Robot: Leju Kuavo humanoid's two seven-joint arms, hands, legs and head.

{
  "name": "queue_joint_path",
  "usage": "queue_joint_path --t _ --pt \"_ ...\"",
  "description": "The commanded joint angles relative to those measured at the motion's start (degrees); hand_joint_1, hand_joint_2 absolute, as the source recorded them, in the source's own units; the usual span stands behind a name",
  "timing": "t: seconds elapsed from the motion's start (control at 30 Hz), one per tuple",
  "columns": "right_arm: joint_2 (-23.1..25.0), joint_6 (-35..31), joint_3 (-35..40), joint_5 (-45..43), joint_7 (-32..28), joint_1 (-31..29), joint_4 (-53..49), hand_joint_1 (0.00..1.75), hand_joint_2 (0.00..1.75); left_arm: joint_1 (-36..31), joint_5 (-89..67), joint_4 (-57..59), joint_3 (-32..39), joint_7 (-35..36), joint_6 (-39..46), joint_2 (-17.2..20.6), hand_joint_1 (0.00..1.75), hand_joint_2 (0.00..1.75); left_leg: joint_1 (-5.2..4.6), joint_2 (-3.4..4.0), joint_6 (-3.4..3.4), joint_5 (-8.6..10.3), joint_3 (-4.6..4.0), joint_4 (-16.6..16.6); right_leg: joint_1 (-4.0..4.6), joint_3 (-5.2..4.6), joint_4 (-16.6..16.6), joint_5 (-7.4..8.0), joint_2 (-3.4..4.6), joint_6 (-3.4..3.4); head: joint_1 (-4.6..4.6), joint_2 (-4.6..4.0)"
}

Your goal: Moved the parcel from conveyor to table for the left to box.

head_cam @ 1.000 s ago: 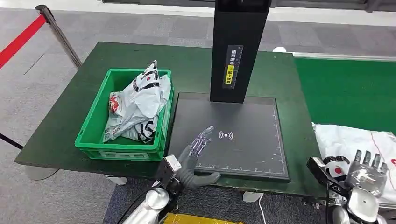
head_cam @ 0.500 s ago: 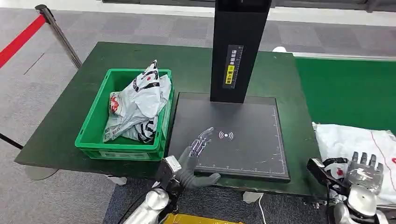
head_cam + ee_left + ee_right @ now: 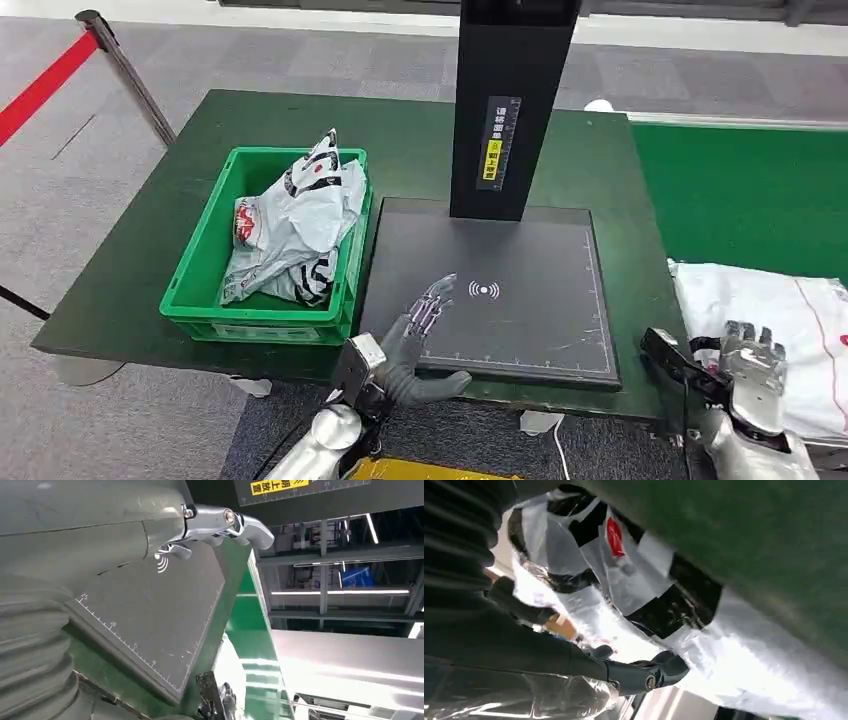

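Right hand (image 3: 752, 362) over crinkled plastic parcel (image 3: 790, 330) (white).

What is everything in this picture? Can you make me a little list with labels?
Left hand: open, over the dark scanner pad
Right hand: above the white parcel, grip cannot be told
White parcel: lying on the green conveyor
Green bin: on the table, holding other bagged parcels
Black post: upright behind the pad
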Motion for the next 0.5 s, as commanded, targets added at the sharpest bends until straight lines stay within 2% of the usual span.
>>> queue_joint_path --t 0.03,0.13,0.17,0.5 --pt "3.0 0.6 4.8 -6.1 -3.1 -6.5 13.2 0.00 1.75 -0.6 0.1 1.8 0.6 0.1 -0.1 1.8 0.00 1.75 0.08 0.34 -0.04 -0.02 0.27 -0.2 0.09 0.20 -0.2 0.11 0.29 -0.08 0.00 0.00" --pt "3.3 -0.4 5.4 -8.5 -4.0 -7.3 14.5 0.00 1.75 -0.7 0.0 1.5 0.7 0.3 0.1 1.7 0.00 1.75 0.05 0.32 -0.04 -0.03 0.21 -0.1 0.06 0.11 -0.1 0.07 0.31 -0.06 0.00 0.00" --pt "3.4 -0.3 5.2 -9.6 -4.8 -7.4 14.6 1.75 1.75 -0.7 -0.1 1.4 0.8 0.4 0.2 1.7 0.00 1.75 0.06 0.36 -0.05 -0.01 0.23 -0.1 0.07 0.11 -0.1 0.10 0.33 -0.08 0.00 0.00" --pt "3.0 0.3 6.7 -10.3 -4.1 -8.5 14.6 1.75 1.75 -0.9 -0.2 2.4 0.9 0.3 1.0 1.9 0.00 1.75 0.07 0.52 -0.13 -0.10 -0.08 -0.1 0.22 0.24 -0.1 0.11 0.49 -0.09 0.00 0.00"
